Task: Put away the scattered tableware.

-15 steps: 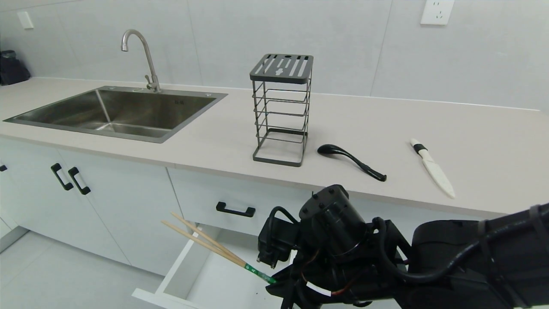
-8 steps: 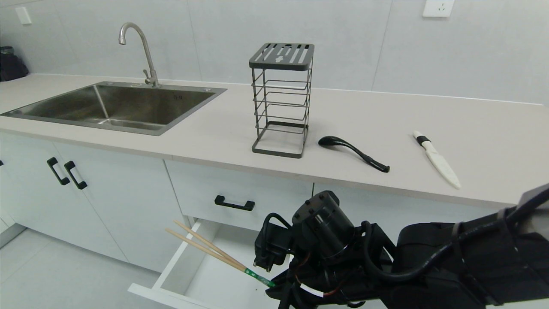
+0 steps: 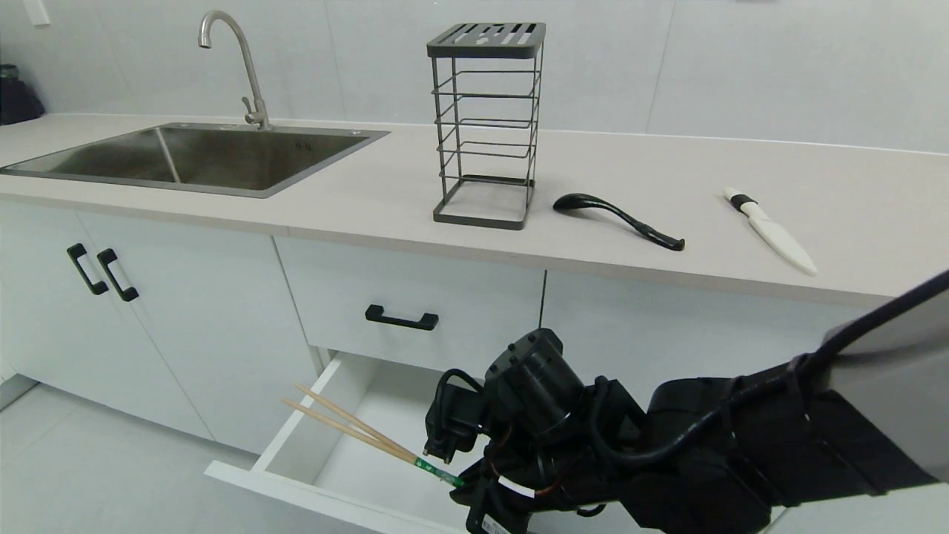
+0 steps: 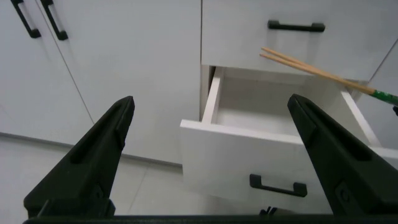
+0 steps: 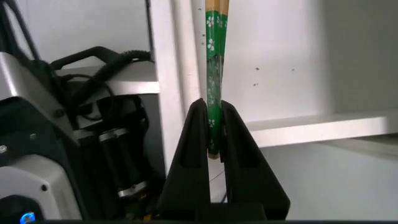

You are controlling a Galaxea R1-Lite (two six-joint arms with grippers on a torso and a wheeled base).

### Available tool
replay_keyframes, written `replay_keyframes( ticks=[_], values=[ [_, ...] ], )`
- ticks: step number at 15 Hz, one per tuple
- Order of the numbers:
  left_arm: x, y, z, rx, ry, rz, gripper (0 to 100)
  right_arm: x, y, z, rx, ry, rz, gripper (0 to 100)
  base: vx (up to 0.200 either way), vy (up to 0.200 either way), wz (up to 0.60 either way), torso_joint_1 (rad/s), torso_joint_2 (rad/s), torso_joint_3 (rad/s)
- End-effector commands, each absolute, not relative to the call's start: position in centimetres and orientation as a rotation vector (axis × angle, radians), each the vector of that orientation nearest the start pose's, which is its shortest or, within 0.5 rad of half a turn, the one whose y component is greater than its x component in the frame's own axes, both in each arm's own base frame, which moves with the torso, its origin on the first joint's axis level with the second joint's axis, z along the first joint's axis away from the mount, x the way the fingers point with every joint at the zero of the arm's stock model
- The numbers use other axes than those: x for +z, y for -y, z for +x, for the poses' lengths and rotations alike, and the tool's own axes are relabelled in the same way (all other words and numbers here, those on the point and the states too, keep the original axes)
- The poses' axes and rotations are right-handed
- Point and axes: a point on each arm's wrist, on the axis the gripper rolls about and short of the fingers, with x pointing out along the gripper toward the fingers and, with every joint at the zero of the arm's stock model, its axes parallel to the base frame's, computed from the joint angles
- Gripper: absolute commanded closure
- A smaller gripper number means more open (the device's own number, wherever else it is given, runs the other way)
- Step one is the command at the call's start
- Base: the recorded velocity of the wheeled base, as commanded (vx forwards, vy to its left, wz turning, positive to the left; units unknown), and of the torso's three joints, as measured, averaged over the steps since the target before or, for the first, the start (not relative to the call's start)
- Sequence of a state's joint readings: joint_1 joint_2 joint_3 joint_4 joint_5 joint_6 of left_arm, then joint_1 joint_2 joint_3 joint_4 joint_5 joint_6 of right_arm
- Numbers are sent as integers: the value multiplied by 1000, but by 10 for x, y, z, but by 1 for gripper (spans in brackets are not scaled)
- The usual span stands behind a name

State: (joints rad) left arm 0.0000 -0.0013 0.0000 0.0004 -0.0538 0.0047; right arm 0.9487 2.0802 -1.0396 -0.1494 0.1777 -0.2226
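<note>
Right gripper point(image 5: 213, 118) is clamped on the chopsticks point(image 3: 363, 434) at their green ends, above the open drawer point(image 3: 293, 437). Risk: so short a hold may let them pivot or slip. Their tips reach towards the drawer's side wall, so they could catch it and fall outside.

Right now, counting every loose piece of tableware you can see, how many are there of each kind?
Chopsticks: 2
Black spoon: 1
White knife: 1
Total: 4
</note>
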Motion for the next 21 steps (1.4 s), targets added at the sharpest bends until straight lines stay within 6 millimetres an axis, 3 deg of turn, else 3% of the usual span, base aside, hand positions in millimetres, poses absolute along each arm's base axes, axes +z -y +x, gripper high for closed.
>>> replay_keyframes(
  ticks=[1, 9, 21],
  values=[
    [75, 1, -23, -54, 0, 6, 0, 57, -300, 218, 1128, -782, -545, 100, 0, 0, 0, -100, 198, 119],
    [75, 1, -23, -54, 0, 5, 0, 28, -309, 248, 1062, -817, -549, 100, 0, 0, 0, -11, 77, 31],
    [75, 1, -23, -54, 0, 5, 0, -8, -334, 267, 990, -841, -604, 100, 0, 0, 0, 0, 0, 0]
  ],
)
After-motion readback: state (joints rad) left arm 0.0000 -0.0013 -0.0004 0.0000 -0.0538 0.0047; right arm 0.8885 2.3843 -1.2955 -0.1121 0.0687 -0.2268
